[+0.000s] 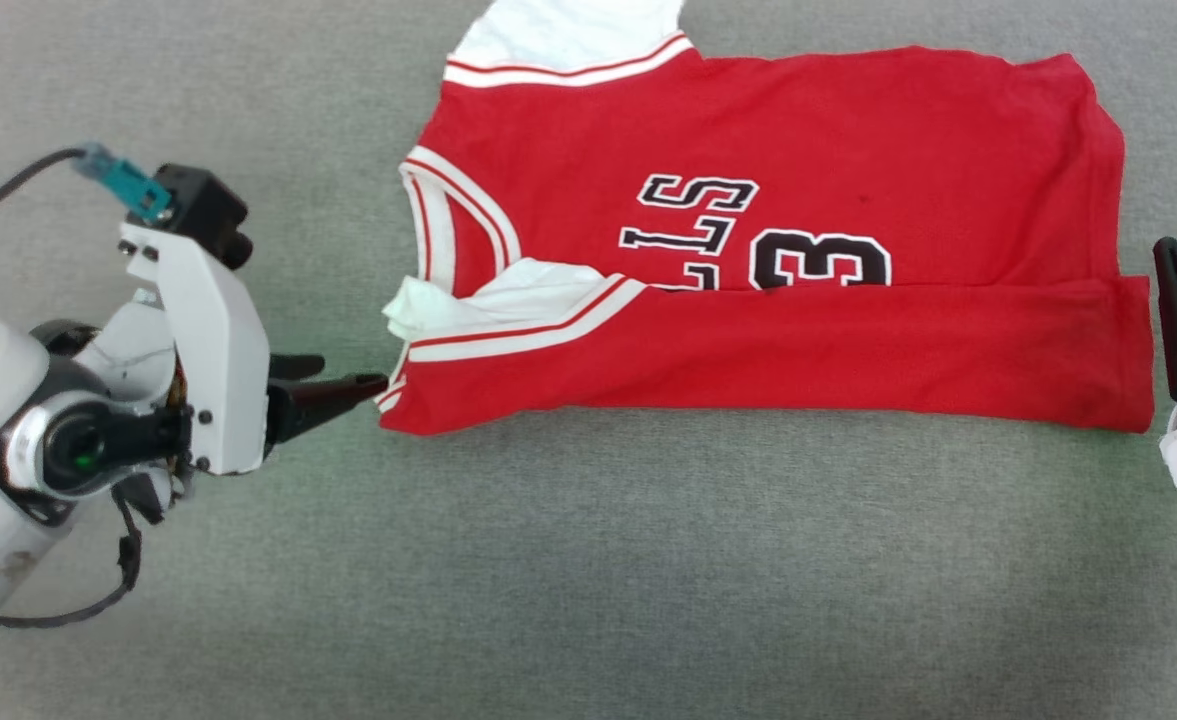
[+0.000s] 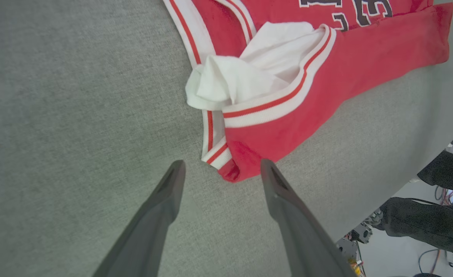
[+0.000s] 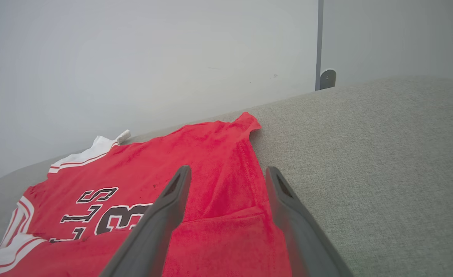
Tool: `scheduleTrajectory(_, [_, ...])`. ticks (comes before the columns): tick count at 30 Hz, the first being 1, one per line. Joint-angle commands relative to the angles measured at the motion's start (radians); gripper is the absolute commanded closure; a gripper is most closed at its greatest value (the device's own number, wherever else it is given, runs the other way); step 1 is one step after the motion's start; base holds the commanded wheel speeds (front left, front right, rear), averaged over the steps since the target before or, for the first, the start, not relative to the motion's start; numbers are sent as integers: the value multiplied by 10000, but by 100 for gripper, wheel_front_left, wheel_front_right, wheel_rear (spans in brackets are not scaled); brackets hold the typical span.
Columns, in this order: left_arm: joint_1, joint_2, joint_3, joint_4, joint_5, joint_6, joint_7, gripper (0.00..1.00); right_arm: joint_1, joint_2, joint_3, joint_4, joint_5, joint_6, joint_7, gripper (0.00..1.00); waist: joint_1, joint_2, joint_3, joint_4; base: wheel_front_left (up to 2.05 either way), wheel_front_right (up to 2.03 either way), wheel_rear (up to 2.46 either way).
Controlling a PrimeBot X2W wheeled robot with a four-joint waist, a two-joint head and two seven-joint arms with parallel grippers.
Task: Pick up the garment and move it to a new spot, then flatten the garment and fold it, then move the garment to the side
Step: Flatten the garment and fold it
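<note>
my left pincer (image 2: 222, 163) is open, its 2 dark fingers spread wide with nothing between them but desk cloth. its tips are over the grey desk (image 1: 588, 560), just beside the near left corner of the garment (image 1: 748, 330). in my left wrist view that red corner pokes toward the gap between the tips. the right tip shows right at the cloth edge, and i cannot tell if it touches.

my right pincer (image 3: 228, 169) is open too and holds nothing. its fingers are parted over the garment's hem end, near the right edge of the desk. in the head view 1 of its fingers stands just beside the hem, a thin strip of desk apart from it.

the garment lies flat on the far half of the desk, from the middle across to the right, collar (image 1: 448, 215) toward my left and hem toward my right. its near long side is folded up over the body and hides the lower part of the chest print (image 1: 758, 240), where letters and a 3 show. 1 white sleeve (image 1: 493, 300) is bunched inside that fold by the collar, and the other reaches toward the far edge of the desk.
</note>
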Motion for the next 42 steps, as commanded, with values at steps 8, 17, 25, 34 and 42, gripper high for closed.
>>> scheduleTrajectory(8, [-184, -252, -278, 341, -522, 395, 1177, 0, 28, 172, 210, -96, 129, -11, -70, 0, 0, 0, 471, -612, 0, 0, 0])
scheduleTrajectory(17, [-76, -521, -404, 1295, -517, 179, 1192, 0, -28, 257, 209, -251, 138, -11, -62, 0, 0, 0, 911, -1034, 0, 0, 0])
scheduleTrajectory(25, [304, -937, -521, 1893, -807, -281, 1181, 42, -177, 102, 504, -393, -39, -11, 367, 0, 0, 0, 1225, -1182, 0, 0, 0])
scheduleTrajectory(34, [395, -1414, -607, 2051, -951, -694, 1225, 100, -22, -1278, 1533, -420, -511, -11, 2909, 0, 0, 0, 1250, -910, 0, 0, 0])
scheduleTrajectory(42, [163, -1723, -580, 2162, -763, -878, 1063, 100, -586, -2169, 1772, -494, -663, -11, 5087, 0, 0, 0, 1382, -655, 0, 0, 0])
